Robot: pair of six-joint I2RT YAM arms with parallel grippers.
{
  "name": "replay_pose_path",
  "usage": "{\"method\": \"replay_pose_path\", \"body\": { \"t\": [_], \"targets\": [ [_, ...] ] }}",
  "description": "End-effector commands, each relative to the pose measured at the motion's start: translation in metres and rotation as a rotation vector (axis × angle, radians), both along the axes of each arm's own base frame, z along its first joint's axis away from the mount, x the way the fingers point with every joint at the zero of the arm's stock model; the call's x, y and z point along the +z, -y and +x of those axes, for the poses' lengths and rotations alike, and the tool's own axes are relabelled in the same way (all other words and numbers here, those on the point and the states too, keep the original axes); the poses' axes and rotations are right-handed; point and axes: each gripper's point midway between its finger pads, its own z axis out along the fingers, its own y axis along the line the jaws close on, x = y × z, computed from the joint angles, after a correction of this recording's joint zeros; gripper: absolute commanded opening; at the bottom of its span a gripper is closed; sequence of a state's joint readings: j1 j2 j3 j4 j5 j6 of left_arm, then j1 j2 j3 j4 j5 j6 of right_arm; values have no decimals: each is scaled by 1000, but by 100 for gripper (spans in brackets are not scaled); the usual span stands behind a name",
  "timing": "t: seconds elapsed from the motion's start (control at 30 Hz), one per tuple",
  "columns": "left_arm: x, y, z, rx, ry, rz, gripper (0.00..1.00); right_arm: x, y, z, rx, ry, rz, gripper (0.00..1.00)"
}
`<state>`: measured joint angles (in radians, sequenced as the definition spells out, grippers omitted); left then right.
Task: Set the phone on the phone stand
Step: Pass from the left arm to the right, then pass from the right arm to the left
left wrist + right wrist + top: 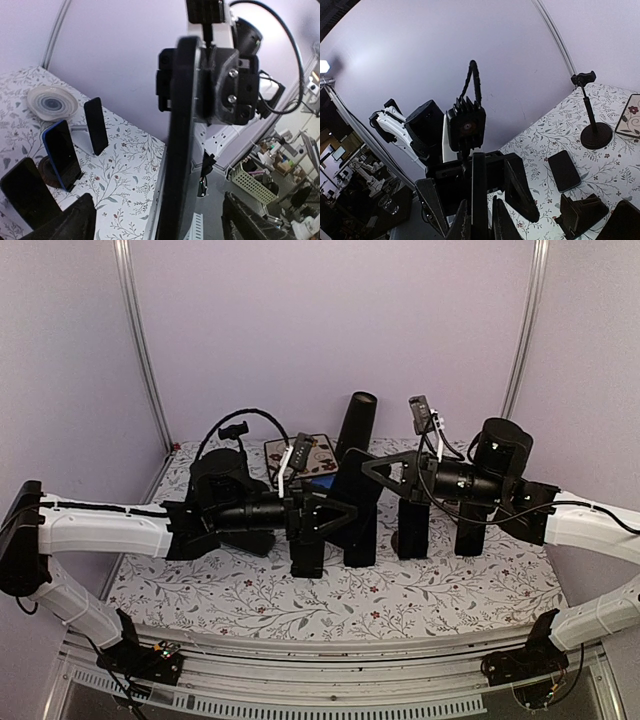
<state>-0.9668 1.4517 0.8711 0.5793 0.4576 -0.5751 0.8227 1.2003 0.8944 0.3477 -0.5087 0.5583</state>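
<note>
Two robot arms meet in mid-air above a flower-patterned worktop [450,590], with a dark phone [180,150] between them. The right pincer [479,200] is clenched on the phone's thin edge, holding it upright and clear of the worktop. The left pincer [157,200] is released: its two fingers [75,220] stand wide apart on either side of the phone, and neither visibly touches it. From the left pincer's camera the phone is seen edge-on, rising straight up between the spread fingers, with the right pincer gripping it at the far end. Below and to the left of the left pincer, a blue-cased phone [62,152] and a black handset [96,125] stand propped upright on the worktop, with a white dish [52,102] beyond them. The phone stand [595,130], a thin stalk on a round base with a small clamp on top, stands well apart from the right pincer, off to its left near the back wall.
</note>
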Motion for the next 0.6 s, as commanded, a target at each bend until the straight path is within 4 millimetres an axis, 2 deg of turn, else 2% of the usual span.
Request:
{"method": "replay_pose_path", "body": {
  "t": [0.0,0.23,0.33,0.57],
  "targets": [
    [-3,-4,23,155,35,96,90,13,3,9,-59,48,-20,2],
    [-18,-1,39,366,131,317,92,5,3,16,-93,42,-92,3],
    [-14,1,43,444,179,381,92,0,2,21,-106,33,-121,3],
    [-14,16,38,527,277,508,96,-7,-1,27,-121,17,-158,3]
  ]
}}
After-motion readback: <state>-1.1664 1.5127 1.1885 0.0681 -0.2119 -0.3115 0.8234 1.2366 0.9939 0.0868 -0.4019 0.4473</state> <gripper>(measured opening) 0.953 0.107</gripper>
